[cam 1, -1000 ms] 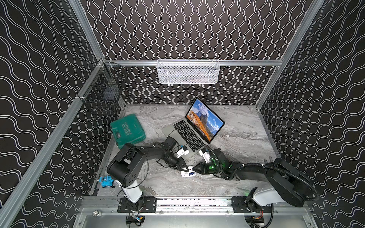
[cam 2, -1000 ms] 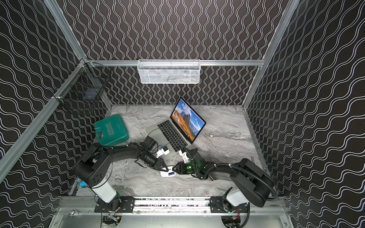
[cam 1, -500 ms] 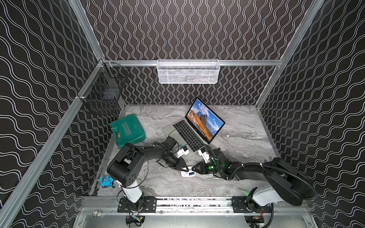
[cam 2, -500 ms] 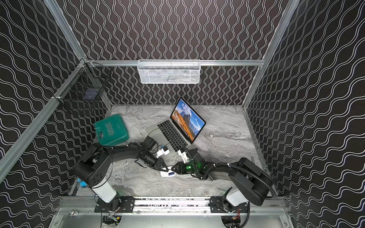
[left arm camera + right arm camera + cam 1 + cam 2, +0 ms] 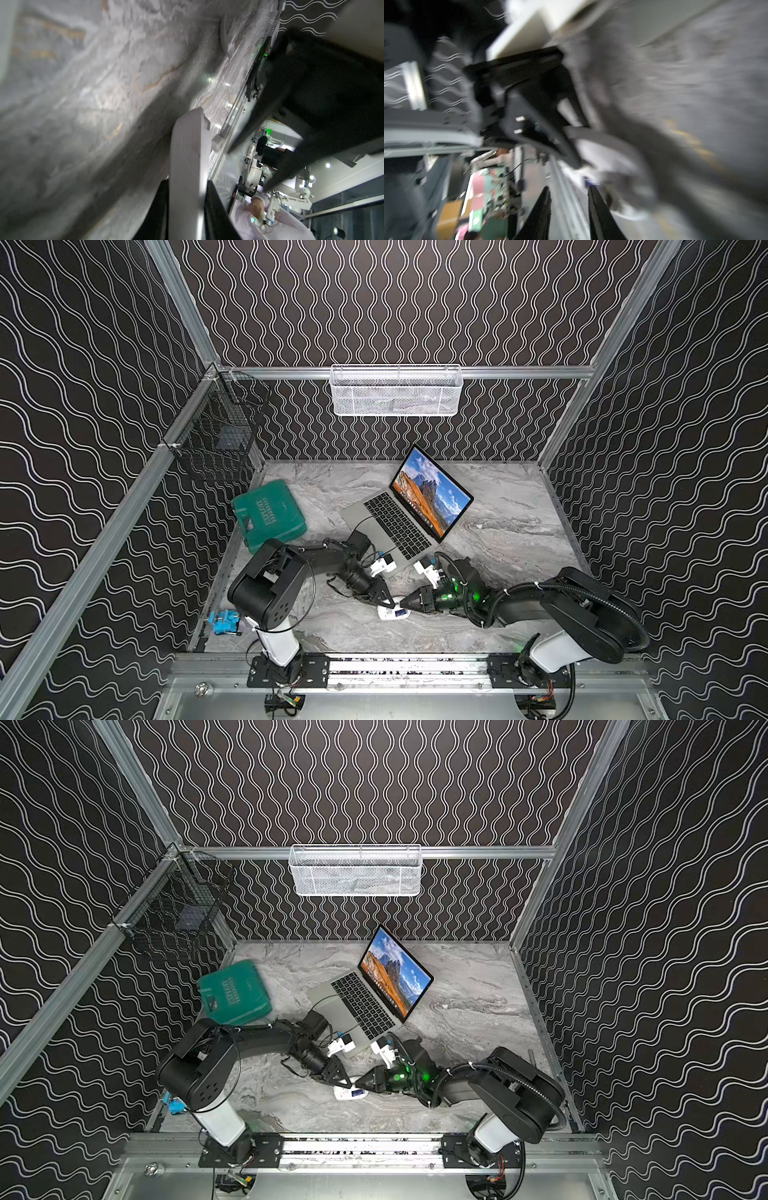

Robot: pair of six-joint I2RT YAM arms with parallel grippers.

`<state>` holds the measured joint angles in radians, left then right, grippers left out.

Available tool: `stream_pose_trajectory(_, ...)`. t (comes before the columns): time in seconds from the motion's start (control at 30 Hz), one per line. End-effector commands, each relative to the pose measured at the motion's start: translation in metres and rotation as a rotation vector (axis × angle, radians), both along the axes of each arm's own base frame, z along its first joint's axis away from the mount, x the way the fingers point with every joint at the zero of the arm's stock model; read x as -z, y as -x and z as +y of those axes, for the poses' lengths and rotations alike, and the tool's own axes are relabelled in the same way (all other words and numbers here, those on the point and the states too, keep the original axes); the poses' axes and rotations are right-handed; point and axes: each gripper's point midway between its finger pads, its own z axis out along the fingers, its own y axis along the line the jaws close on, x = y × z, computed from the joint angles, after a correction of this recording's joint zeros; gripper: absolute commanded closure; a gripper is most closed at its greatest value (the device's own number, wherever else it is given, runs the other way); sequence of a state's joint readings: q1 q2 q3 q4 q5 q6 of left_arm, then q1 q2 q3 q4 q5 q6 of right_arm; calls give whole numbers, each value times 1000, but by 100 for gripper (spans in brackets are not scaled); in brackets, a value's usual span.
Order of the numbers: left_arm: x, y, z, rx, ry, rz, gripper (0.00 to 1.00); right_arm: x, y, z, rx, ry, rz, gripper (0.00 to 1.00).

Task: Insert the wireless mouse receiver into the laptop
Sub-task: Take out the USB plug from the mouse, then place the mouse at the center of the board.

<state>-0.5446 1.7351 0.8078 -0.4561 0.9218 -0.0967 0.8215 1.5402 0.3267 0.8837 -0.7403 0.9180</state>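
The silver laptop (image 5: 395, 524) (image 5: 363, 1004) stands open at mid-table, its screen lit. In front of it the white wireless mouse (image 5: 390, 613) (image 5: 347, 1094) is held just above the marble with a blue patch facing up. My left gripper (image 5: 384, 600) (image 5: 343, 1079) (image 5: 188, 182) is shut on the mouse itself. From the right, my right gripper (image 5: 409, 602) (image 5: 360, 1082) (image 5: 569, 188) reaches the mouse (image 5: 612, 164), jaws apart and nothing between them. The receiver itself cannot be made out.
A green plastic case (image 5: 270, 516) lies left of the laptop. A white mesh basket (image 5: 395, 391) hangs on the back rail and a black wire basket (image 5: 216, 435) on the left wall. A small blue object (image 5: 224, 620) sits by the left arm's base.
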Motion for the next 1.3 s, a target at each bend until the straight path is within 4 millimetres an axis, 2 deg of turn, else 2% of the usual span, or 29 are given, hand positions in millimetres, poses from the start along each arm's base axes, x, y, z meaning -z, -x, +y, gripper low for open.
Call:
stream_pose_trajectory(0.0, 16, -17, 6, 4, -70, -116, 100, -52, 11, 8, -104, -215, -80, 68)
stream_pose_trajectory(0.2, 16, -17, 8, 4, -85, -124, 100, -46, 4, 6, -61, -189, -94, 69)
stream_pose_trajectory(0.33, 15, -21, 12, 7, -114, -158, 100, -24, -14, -6, 50, 2, -164, 59)
stream_pose_trajectory(0.4, 13, -24, 13, 2, -123, -181, 98, -12, -30, -20, 131, 162, -215, 53)
stream_pose_trajectory(0.47, 11, -26, 14, -4, -127, -198, 81, 7, -38, -45, 207, 366, -208, 48)
stream_pose_trajectory(0.53, 7, -26, 14, -6, -120, -208, 70, 20, -45, -72, 251, 572, -217, 46)
stream_pose_trajectory(0.6, 2, -28, 13, -12, -108, -229, 61, 27, -50, -95, 283, 742, -203, 45)
stream_pose_trajectory(0.67, -5, -31, 13, -18, -98, -259, 53, 26, -53, -105, 294, 824, -206, 43)
stream_pose_trajectory(0.73, -17, -36, 12, -26, -78, -319, 39, 19, -56, -106, 305, 834, -215, 37)
stream_pose_trajectory(0.83, -38, -43, 11, -38, -38, -415, 26, 6, -53, -94, 259, 787, -245, 31)
stream_pose_trajectory(0.9, -54, -48, 14, -57, -23, -491, 19, 8, -47, -98, 224, 855, -251, 35)
stream_pose_trajectory(1.07, -100, -67, 35, -182, -25, -728, 13, 19, -21, -104, 67, 1072, -266, 46)
stream_pose_trajectory(1.17, -117, -71, 50, -261, -33, -805, 10, 31, -5, -92, -36, 1104, -258, 56)
stream_pose_trajectory(1.27, -121, -68, 56, -288, -34, -802, 10, 42, 2, -73, -86, 1055, -245, 57)
